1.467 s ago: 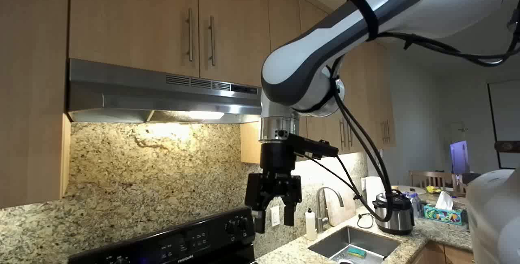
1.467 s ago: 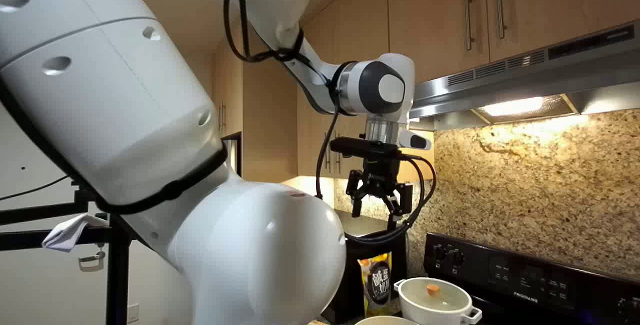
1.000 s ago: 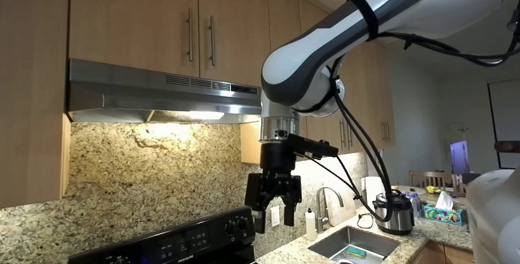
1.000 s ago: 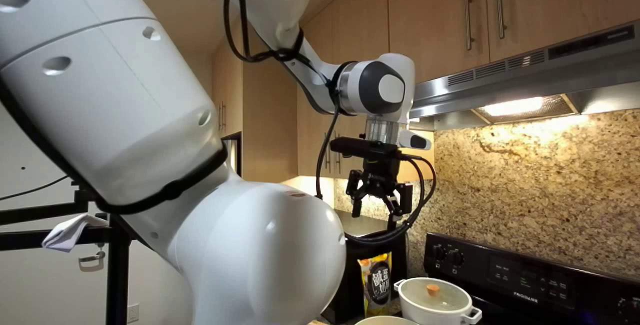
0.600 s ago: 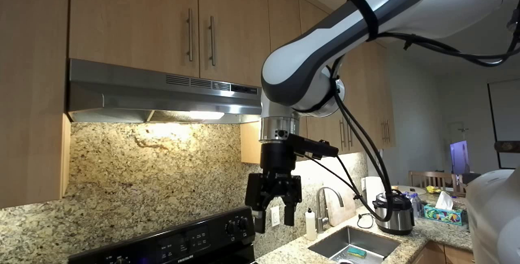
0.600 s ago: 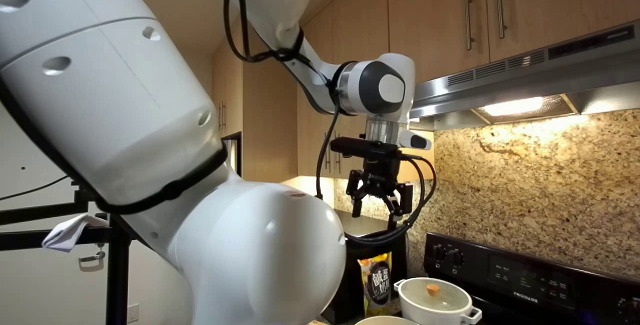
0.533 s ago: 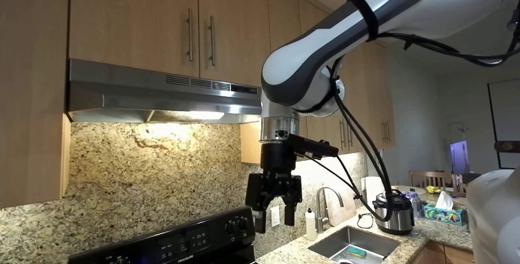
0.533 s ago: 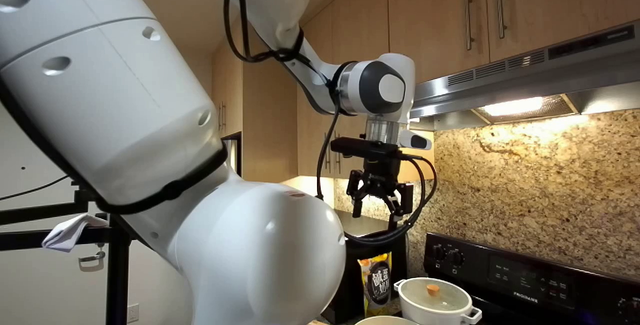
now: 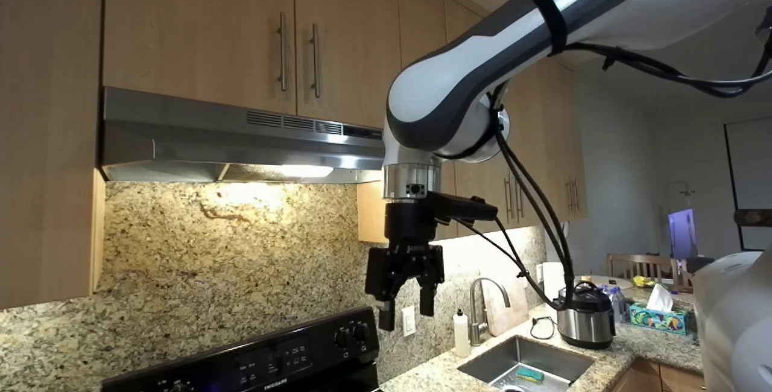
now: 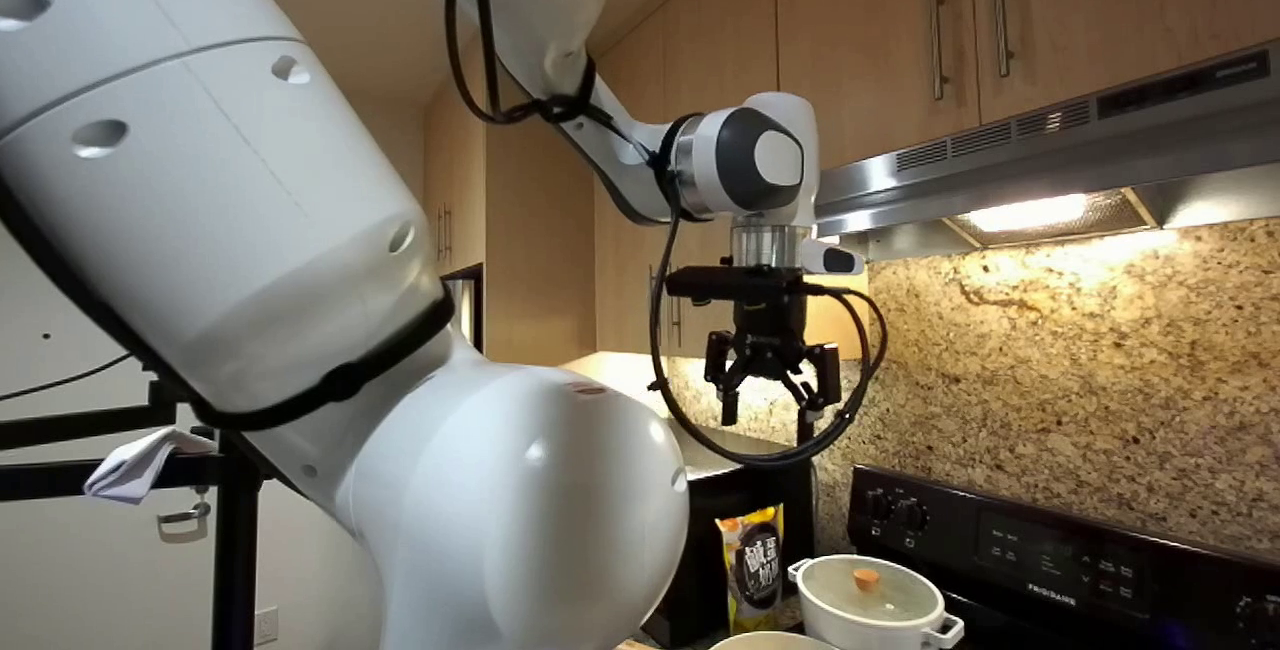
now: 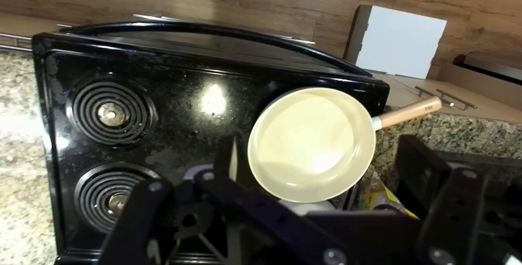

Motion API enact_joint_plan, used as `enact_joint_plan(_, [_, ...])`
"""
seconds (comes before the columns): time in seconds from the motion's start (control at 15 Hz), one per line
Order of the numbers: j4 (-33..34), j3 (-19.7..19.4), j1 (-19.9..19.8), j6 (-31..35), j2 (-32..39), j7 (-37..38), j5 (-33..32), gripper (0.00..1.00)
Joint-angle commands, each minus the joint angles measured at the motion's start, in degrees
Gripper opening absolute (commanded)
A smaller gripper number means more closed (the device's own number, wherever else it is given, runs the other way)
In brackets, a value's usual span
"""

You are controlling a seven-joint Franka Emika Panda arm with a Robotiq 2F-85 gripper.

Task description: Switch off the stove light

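The fingers point down, spread apart. Below them lies the black stove, bearing a cream frying pan with a wooden handle. In an exterior view a lidded white pot also stands lower than the fingers, near a yellow bag. Higher than the fingers and clear of them, the stove light glows on the underside of the metal hood, visible in both exterior views. Farther from the fingers, past the stove, the granite worktop carries a white bottle beside the sink, then a steel cooker and a tissue box.
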Motion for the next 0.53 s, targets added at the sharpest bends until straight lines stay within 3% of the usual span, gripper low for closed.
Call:
enact_joint_plan(0.0, [1.70,0.89,-3.42,-0.85,-2.01,1.60,-5.95,1.00])
enact_joint_plan(0.47, [8.13,0.93,-5.97,2.51,-1.04,2.27,-10.13,1.00])
